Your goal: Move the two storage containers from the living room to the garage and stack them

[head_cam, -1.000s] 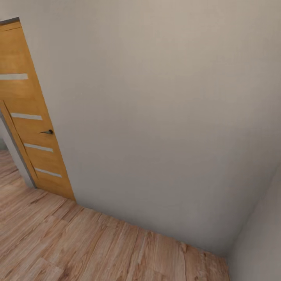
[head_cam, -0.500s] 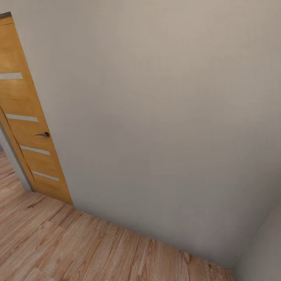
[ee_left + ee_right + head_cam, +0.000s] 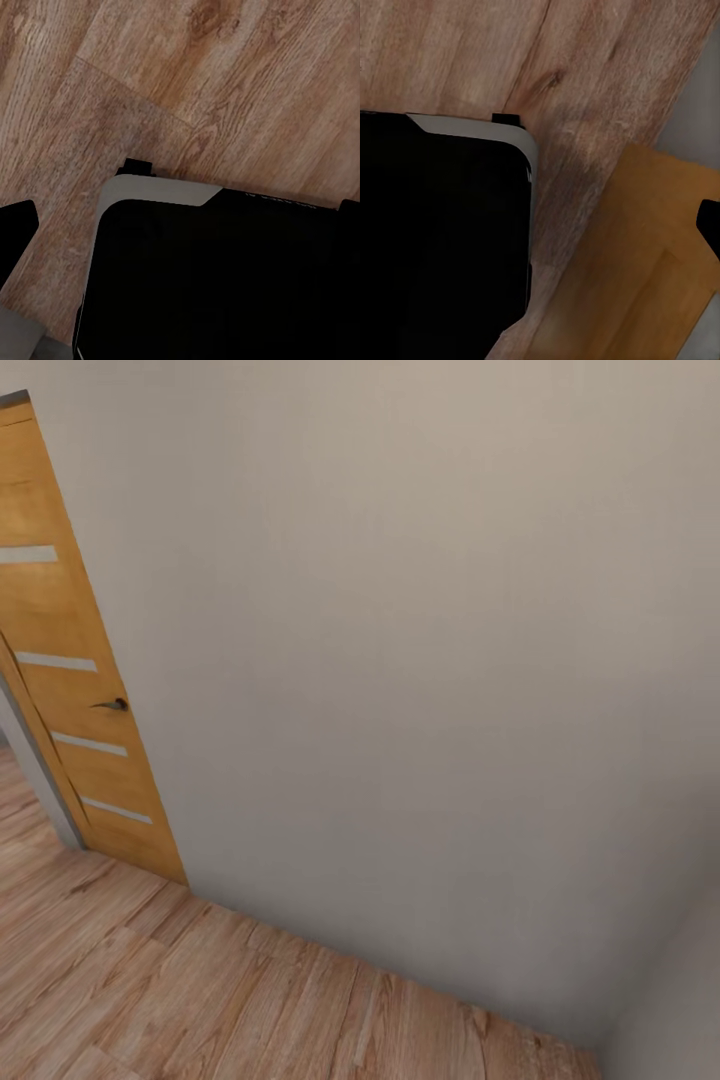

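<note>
Facing a blank grey wall [image 3: 420, 660] beside a wooden door [image 3: 70, 660], with wood plank flooring [image 3: 200, 1000] underfoot; I can't say where the containers lie, nor whether either arm's fingers are spread.

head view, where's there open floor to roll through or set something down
Open wood plank floor runs along the foot of the plain wall, from the wooden door at the left to the corner at the right. It narrows toward that corner, where a second wall closes in.

Light wood plank floor [image 3: 200, 1000]; wall and door standing on it.
</note>
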